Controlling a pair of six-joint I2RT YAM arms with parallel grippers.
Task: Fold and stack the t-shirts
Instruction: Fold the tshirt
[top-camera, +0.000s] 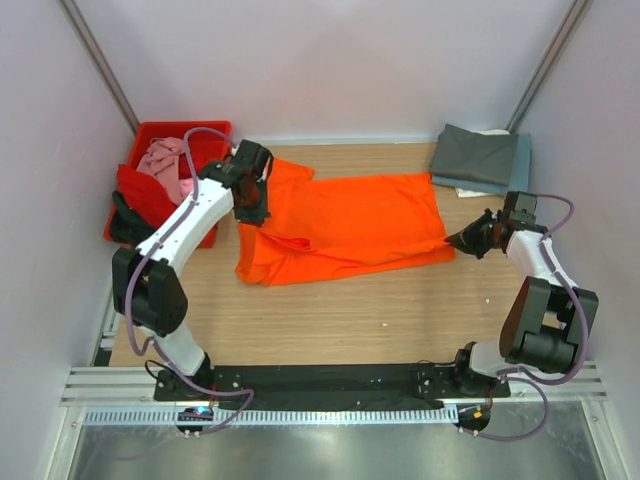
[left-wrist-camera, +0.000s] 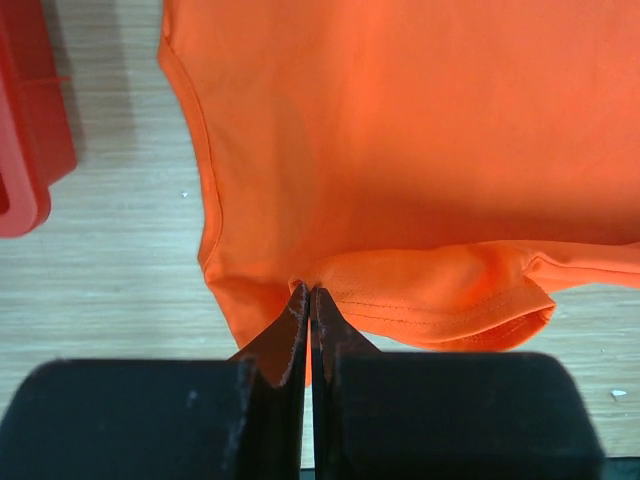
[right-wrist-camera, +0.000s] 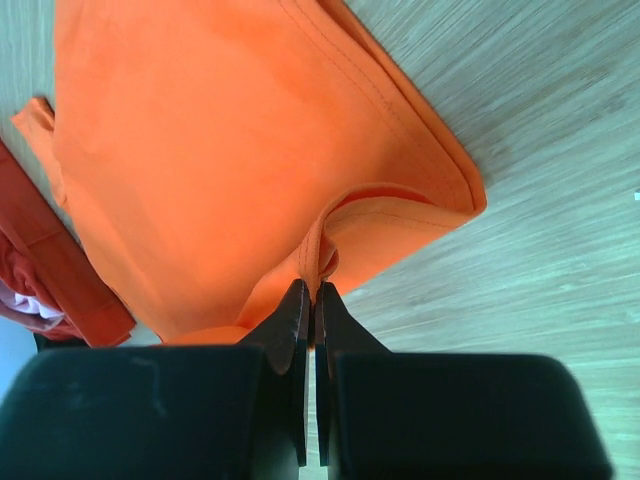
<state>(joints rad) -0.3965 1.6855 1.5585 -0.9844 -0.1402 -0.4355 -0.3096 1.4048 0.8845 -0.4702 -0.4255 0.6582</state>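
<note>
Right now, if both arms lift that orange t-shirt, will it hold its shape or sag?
Probably sags: the orange t-shirt bunches where the left gripper and right gripper pinch its edges. It looks thin and light, lying nearly flat on the table. A thin pinched hem might slip if tugged hard.

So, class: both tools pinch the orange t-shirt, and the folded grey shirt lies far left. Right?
No. The folded grey shirt lies at the far right corner, as the top external view shows. The left tool and right tool do pinch the orange t-shirt.
</note>
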